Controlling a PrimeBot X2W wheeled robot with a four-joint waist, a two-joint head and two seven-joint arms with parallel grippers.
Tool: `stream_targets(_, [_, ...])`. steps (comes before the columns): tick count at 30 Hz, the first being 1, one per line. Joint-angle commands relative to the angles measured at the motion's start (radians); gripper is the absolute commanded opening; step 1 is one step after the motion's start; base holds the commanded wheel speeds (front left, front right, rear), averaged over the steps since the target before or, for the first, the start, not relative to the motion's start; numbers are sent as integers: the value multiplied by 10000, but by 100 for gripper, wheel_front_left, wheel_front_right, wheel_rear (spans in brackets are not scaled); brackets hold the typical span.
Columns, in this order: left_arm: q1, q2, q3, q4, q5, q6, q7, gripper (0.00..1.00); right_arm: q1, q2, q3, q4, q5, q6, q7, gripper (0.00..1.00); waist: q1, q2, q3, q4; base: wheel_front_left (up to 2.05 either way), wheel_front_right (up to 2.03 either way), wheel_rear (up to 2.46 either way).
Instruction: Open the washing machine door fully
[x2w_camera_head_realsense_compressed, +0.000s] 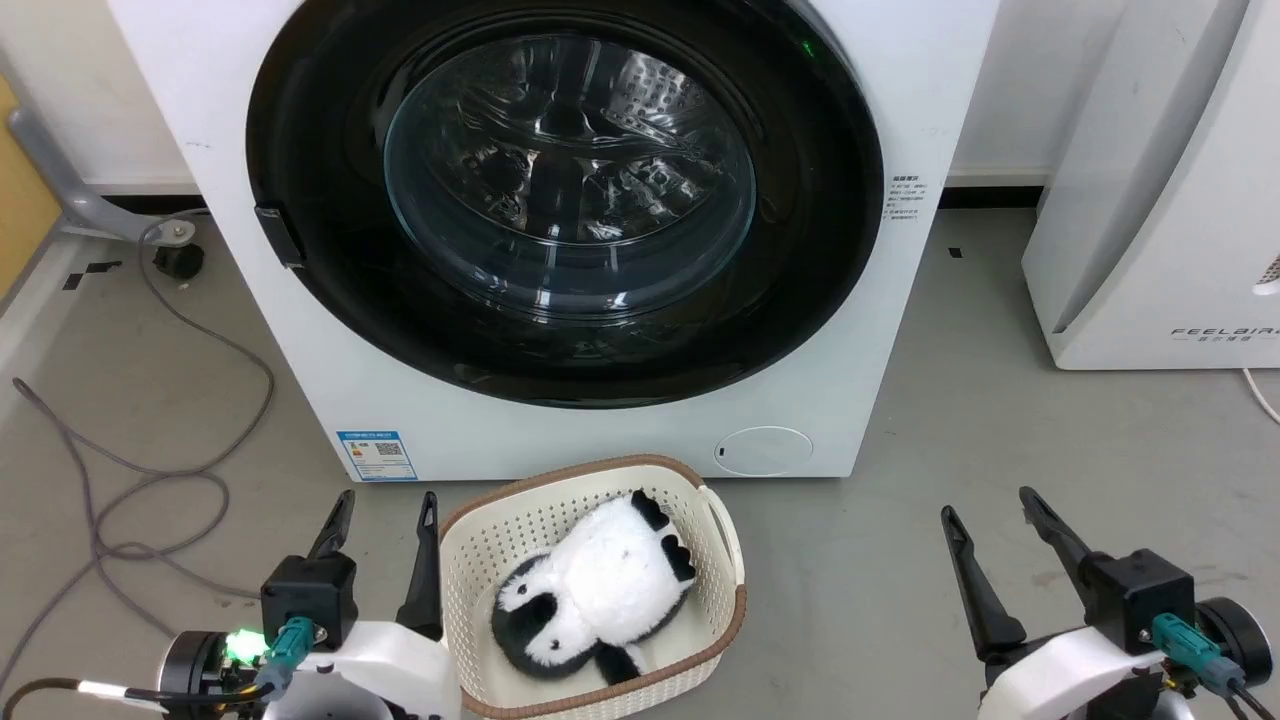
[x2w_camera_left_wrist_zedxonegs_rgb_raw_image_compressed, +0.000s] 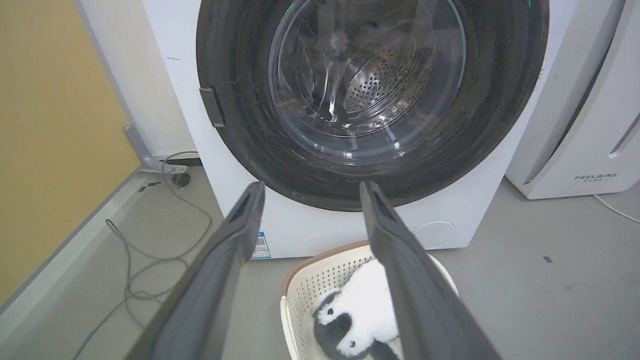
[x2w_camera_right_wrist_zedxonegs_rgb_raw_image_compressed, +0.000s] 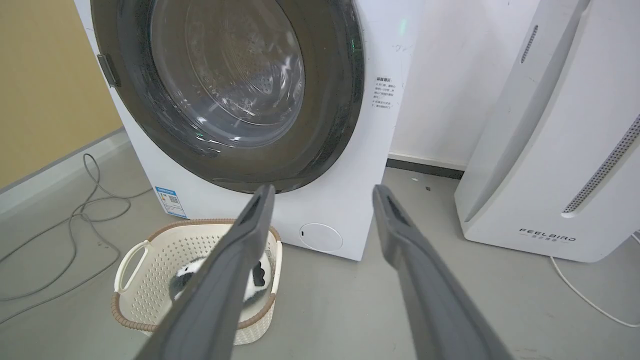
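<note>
Both my jaws are open, empty — the round glossy black door (x2w_camera_head_realsense_compressed: 568, 190) seems stiff and slippery, best pulled by its dark edge tab (x2w_camera_head_realsense_compressed: 278, 237).

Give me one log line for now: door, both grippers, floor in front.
washing machine door: closed | left gripper: open, off door | right gripper: open, off door | basket with plush toy: floor before washing machine

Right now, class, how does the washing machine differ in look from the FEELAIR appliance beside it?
The washing machine has a round black glass-centred door; the FEELAIR appliance has a white front with no door. The washing machine has a blue label low down; the FEELAIR appliance has grey lettering. Both are white and stand on the floor.
</note>
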Motion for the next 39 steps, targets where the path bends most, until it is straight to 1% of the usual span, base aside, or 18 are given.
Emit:
stream_targets(1, [-6, 1, -25, 57, -31, 20, -96, 100, 28, 3, -8, 23, 67, -1, -119, 100, 0, 0, 2, 1, 0, 0, 0])
stream_targets(14, [-10, 7, -208, 145, -77, 44, -367, 100, 78, 8, -37, 22, 232, -2, -391, 100, 0, 0, 16, 20, 0, 0, 0])
stream_targets(22, [-19, 18, -319, 191, -90, 64, -534, 100, 2, -15, -78, 80, 651, -2, -515, 100, 0, 0, 67, 28, 0, 0, 0])
stream_targets(30, [-58, 22, -446, 252, -106, 79, -701, 100, -165, -240, -70, 90, 1440, -3, -468, 100, 0, 0, 169, 61, 0, 0, 0])
stream_targets(39, [-180, 41, -589, 292, -111, 91, -889, 100, -604, -546, -225, 119, 2847, -3, -199, 100, 0, 0, 429, 117, 0, 0, 0])
